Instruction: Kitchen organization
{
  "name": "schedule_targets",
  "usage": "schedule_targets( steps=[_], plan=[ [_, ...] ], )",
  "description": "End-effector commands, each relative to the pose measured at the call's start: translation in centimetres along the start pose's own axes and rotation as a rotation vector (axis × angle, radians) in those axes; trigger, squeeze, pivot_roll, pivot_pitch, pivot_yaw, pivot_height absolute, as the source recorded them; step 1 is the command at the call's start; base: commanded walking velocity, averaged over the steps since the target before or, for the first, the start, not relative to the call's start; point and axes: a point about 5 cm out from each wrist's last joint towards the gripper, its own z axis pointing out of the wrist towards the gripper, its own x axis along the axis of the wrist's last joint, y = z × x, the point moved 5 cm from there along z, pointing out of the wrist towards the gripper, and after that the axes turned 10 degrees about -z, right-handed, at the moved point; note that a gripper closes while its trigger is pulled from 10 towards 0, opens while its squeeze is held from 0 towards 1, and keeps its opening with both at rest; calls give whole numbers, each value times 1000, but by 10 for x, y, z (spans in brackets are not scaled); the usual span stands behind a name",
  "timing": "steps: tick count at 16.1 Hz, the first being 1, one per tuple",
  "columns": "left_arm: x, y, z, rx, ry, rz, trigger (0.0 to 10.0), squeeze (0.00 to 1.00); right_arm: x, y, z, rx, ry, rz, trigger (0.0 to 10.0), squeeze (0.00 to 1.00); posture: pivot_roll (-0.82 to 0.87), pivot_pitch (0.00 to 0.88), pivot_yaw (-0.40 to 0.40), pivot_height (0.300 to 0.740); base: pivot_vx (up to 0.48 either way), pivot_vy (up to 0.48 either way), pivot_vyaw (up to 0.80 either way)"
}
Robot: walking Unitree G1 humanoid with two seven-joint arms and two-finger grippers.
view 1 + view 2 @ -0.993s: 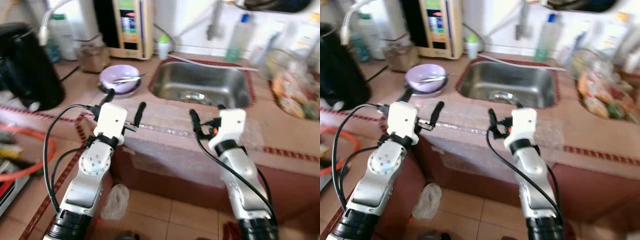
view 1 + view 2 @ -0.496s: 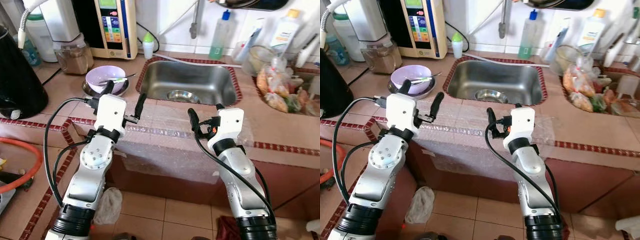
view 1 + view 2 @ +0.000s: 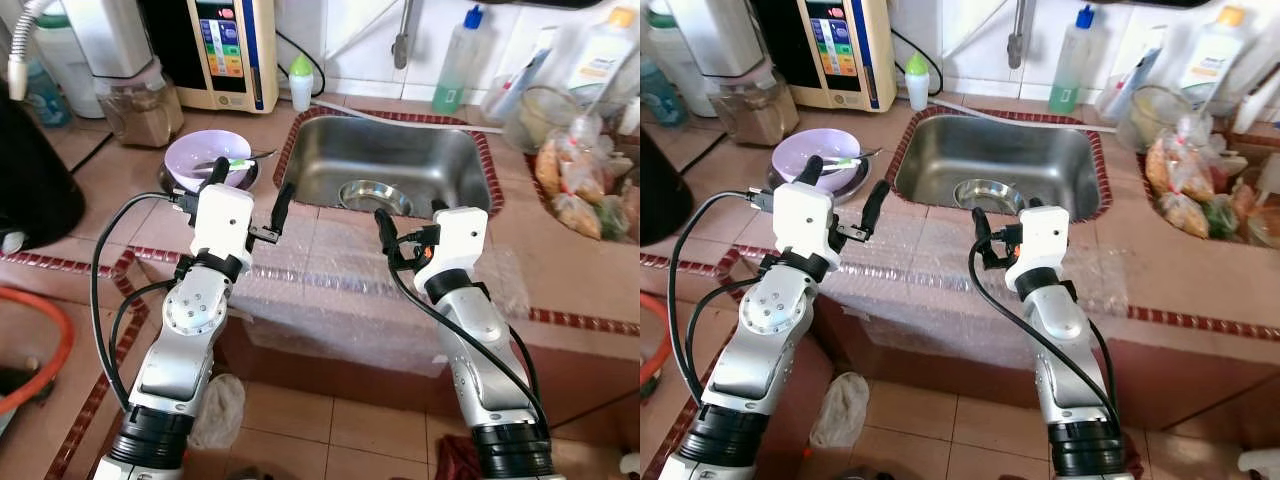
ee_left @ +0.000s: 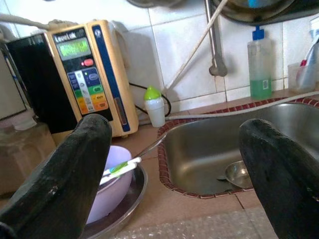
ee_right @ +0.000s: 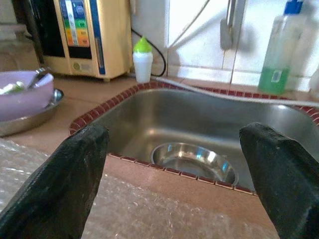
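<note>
A steel sink [image 3: 405, 158] is set into the tiled counter, and a small steel bowl [image 3: 373, 196] lies in its basin. Left of the sink a purple bowl [image 3: 205, 155] holding utensils rests on a steel plate [image 4: 130, 196]. A sheet of bubble wrap [image 3: 330, 290] covers the counter's front edge. My left gripper [image 3: 250, 185] is open above the wrap, between the purple bowl and the sink's near left corner. The right gripper [image 3: 410, 222], also open, hovers just before the sink's front rim, with the steel bowl [image 5: 193, 160] straight ahead of it. Neither holds anything.
A water ioniser [image 3: 228, 50], a small white bottle with a green cap [image 3: 301, 82] and a green soap bottle [image 3: 458, 60] line the back wall. Food bags [image 3: 575, 180] crowd the right. A black appliance [image 3: 30, 170] stands left. A rag [image 3: 215, 405] lies on the floor.
The blur has gone and the whole picture has shifted, so the camera moved. Both arms have moved a little with fingers open.
</note>
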Motion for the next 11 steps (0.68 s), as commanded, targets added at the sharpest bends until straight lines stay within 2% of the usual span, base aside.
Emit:
schedule_targets(
  steps=[1,2,9,11],
  plan=[
    [3,1,2,-9,3,4,10000,0,1,0,2,2,0,7,10000,0,-14,0,19,740,274,0,-800],
    [3,1,2,-10,3,2,10000,0,2,0,2,0,7,9,10000,0,-14,0,19,740,270,0,-800],
    [2,1,2,-5,1,4,10000,0,2,-1,2,16,14,-5,10000,0,-9,0,15,740,267,0,0],
    [-5,-3,-5,17,-30,-13,10000,0,7,4,3,-1,40,-55,10000,0,-6,0,13,740,253,0,0]
  ],
)
